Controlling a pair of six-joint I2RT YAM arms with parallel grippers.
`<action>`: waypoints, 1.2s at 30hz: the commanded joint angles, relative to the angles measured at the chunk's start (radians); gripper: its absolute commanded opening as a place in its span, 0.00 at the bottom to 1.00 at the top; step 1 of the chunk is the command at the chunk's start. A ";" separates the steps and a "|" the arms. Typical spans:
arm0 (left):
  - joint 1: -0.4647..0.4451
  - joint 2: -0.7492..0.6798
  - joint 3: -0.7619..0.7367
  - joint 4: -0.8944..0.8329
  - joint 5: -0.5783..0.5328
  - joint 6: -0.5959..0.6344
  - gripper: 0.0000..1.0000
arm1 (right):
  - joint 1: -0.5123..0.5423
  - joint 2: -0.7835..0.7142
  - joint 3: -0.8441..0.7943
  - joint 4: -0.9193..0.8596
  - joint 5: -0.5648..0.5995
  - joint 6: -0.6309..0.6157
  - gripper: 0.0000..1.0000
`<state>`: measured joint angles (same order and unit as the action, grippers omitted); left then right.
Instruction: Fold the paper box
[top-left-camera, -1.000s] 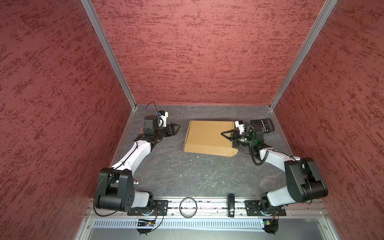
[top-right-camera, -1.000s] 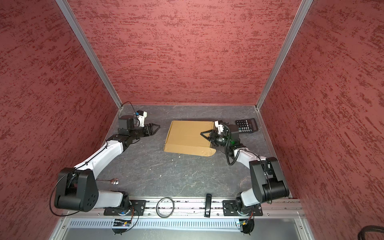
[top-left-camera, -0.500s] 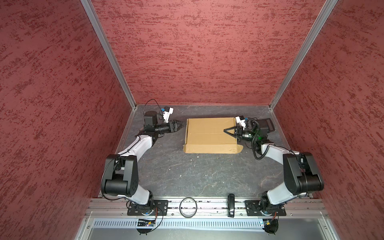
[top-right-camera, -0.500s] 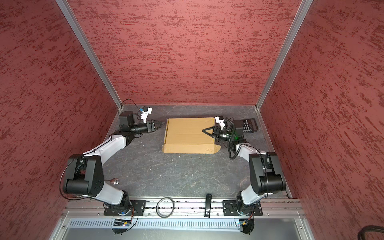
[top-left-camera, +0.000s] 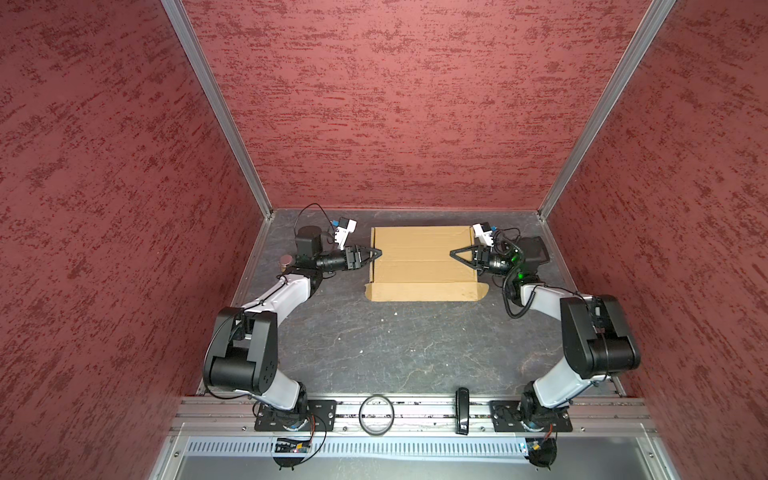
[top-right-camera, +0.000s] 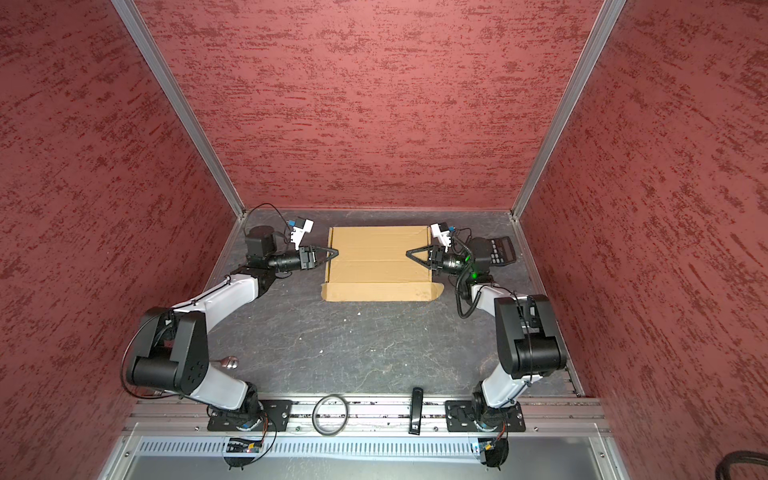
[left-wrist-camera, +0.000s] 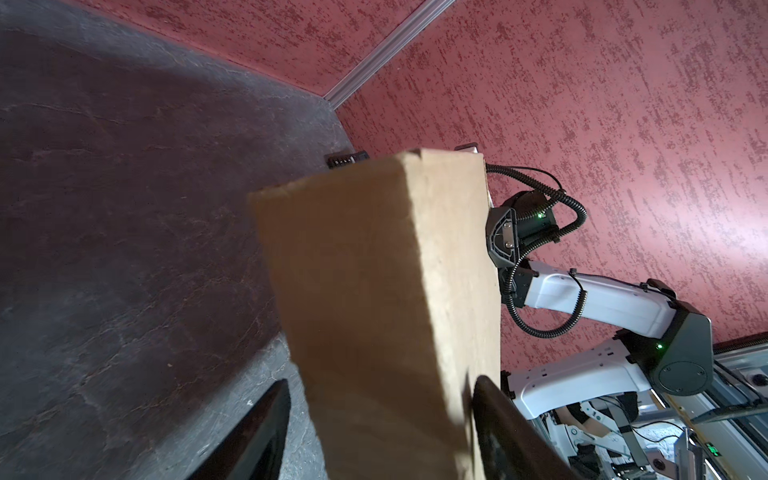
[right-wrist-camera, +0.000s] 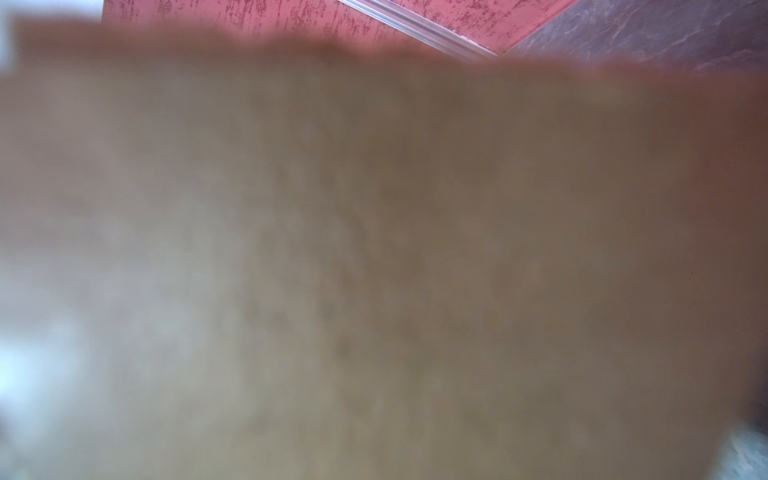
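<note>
Left end effector (top-left-camera: 376, 252) at the left edge of the paper box (top-left-camera: 422, 259): my jaws stand apart with the box's side between them. In the left wrist view one dark finger (left-wrist-camera: 253, 436) sits clear of the cardboard (left-wrist-camera: 374, 291) on the surface side. The other lies close by the box's upper face, and I cannot tell whether it touches. My right end effector (top-left-camera: 454, 253) reaches in from the opposite side, its tip over the right part of the box's top panel in both top views. I cannot tell whether its jaws are apart or clamped on the cardboard, as blurred brown cardboard (right-wrist-camera: 374, 249) fills the right wrist view. The box is up in the air above the back middle of the dark grey surface (top-left-camera: 395, 345), near the red back wall (top-left-camera: 395, 124) and between my two arms. Its front flap (top-left-camera: 424, 291), with rounded ears at both ends, is off the surface. In a top view, a black calculator (top-right-camera: 503, 249) lies at the back right, behind my right arm and apart from the box. A black ring (top-left-camera: 377, 414) rests on the metal rail (top-left-camera: 415, 409) at the near edge.
</note>
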<state>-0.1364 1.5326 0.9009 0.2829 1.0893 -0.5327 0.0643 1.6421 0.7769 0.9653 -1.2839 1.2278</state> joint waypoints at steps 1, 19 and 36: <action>-0.038 0.004 0.012 0.066 0.023 -0.032 0.70 | -0.003 0.001 0.024 0.114 -0.023 0.043 0.48; -0.139 0.096 0.082 0.135 0.014 -0.105 0.70 | -0.002 0.025 0.035 0.102 -0.024 0.017 0.46; -0.196 0.137 0.128 0.144 0.024 -0.096 0.65 | -0.001 0.039 0.039 0.105 -0.018 0.020 0.45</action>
<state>-0.2771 1.6573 1.0012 0.3782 1.0847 -0.6468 0.0338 1.6703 0.7849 1.0466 -1.3014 1.2404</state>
